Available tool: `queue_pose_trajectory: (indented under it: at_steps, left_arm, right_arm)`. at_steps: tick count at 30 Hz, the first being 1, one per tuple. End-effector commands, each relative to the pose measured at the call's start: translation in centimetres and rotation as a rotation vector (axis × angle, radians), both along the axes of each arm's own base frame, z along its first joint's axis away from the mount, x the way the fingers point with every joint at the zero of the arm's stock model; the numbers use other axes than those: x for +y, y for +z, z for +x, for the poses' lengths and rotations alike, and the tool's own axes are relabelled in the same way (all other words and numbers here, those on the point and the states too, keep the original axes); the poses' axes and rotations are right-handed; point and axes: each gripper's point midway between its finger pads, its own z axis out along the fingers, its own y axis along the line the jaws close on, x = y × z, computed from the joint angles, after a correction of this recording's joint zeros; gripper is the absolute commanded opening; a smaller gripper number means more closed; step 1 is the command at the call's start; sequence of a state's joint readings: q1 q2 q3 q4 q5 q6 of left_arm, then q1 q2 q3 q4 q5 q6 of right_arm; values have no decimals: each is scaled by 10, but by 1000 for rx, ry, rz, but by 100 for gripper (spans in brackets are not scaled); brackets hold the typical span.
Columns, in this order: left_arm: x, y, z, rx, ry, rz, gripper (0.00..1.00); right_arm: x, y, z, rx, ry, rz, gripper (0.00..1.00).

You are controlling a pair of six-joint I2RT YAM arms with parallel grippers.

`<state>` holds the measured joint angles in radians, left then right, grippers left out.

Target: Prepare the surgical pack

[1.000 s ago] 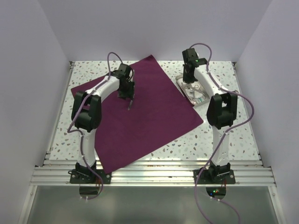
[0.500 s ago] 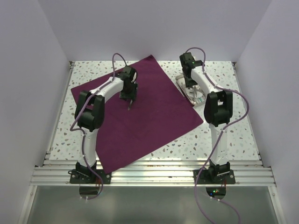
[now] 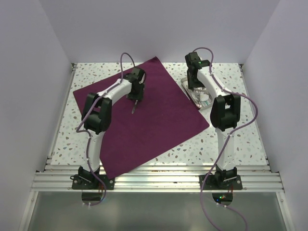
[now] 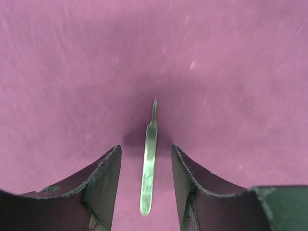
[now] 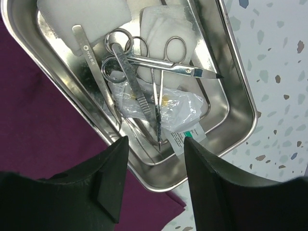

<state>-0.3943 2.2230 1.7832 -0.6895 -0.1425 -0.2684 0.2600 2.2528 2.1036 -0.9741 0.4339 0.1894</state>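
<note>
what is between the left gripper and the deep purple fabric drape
A slim steel instrument lies flat on the deep purple fabric drape, right under the open left gripper. Nothing else visible is in the way.

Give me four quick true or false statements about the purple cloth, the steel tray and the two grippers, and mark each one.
1. The drape lies spread flat on the table. True.
2. The left gripper is clamped on the metal instrument. False: its jaws stand apart, and the instrument lies on the drape between them.
3. The scissors lie in the steel tray. True.
4. The right gripper holds the scissors. False: it is open and empty above the tray.
</note>
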Motion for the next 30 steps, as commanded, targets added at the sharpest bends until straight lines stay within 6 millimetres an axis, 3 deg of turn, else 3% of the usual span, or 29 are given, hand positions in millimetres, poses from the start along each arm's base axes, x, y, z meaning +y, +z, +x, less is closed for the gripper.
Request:
queue_pose_trajectory:
  at_steps: [1,8,19,30]
  left_arm:
    - [-6,18,36,-127,7,5,49]
    - [-14,12,53,-143,7,-9,42]
    - [-10,-2,47,-108,4,8,28]
    - [-6,-8,42,-74,-9,-10,6]
  right_arm:
    - [11,37,-4,-72,-4,73,54]
    - [16,35,-6,-67,4,105,53]
    - [19,35,-4,-71,13,117,53]
    - [24,39,-2,-78,14,144,54]
